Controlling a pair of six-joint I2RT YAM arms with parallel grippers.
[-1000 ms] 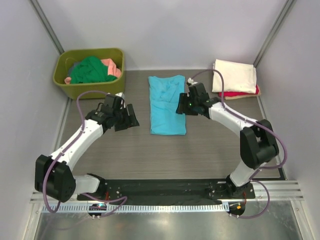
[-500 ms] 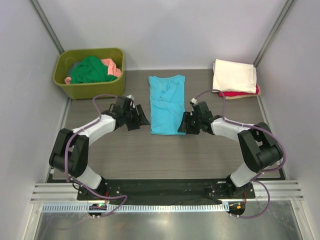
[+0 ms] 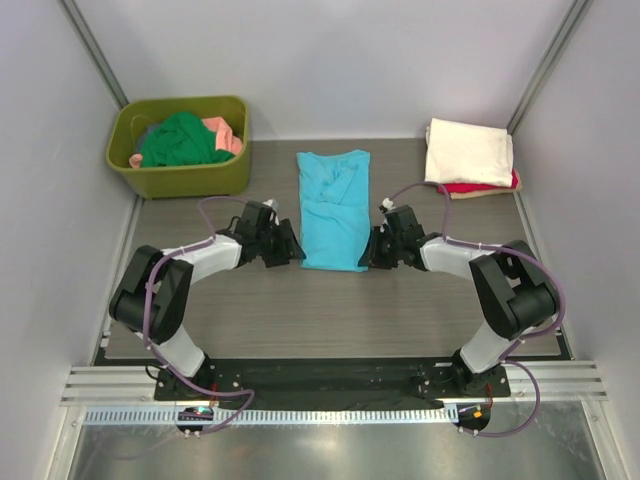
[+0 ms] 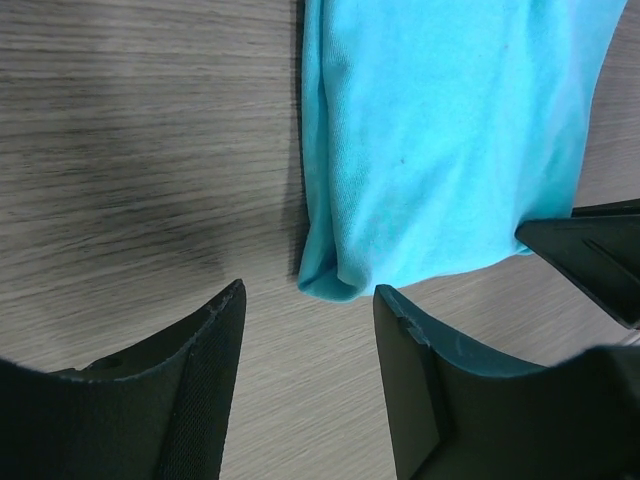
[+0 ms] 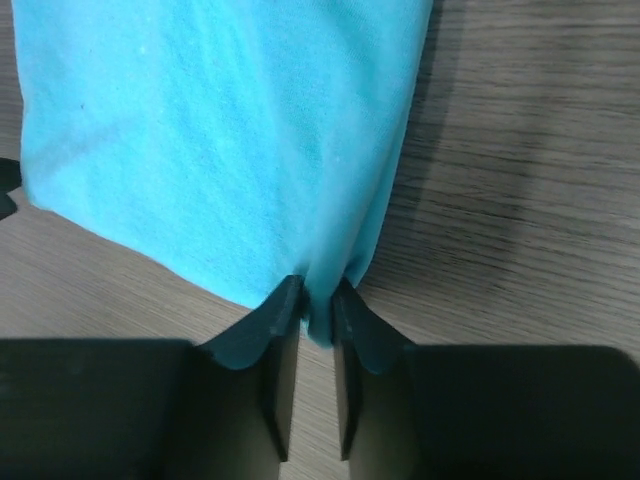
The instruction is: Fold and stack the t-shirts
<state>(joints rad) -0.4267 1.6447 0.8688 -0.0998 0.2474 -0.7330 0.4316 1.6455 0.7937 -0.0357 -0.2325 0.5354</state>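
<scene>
The turquoise t-shirt (image 3: 335, 210) lies flat on the table (image 3: 300, 310) as a long narrow band, sleeves already folded in, and I work at its near hem. My right end effector (image 5: 318, 290) is clamped on the near right corner of that t-shirt, the cloth pinched into a small ridge between the two fingers. My left end effector (image 4: 310, 295) stands with its fingers apart, straddling the near left corner but not yet gripping it; the corner sits just ahead of the gap. To do this step well, I judge that I should ease the left one forward until the doubled edge is fully between the fingers, take all layers and not only the top one, and close it. Then I should lift both corners together at the same height and carry them toward the collar end, so that the fold lands square. An uneven grip would likely skew the band. Beyond the t-shirt's far right corner waits the stack, a cream t-shirt (image 3: 468, 150) on a red t-shirt (image 3: 480, 188).
</scene>
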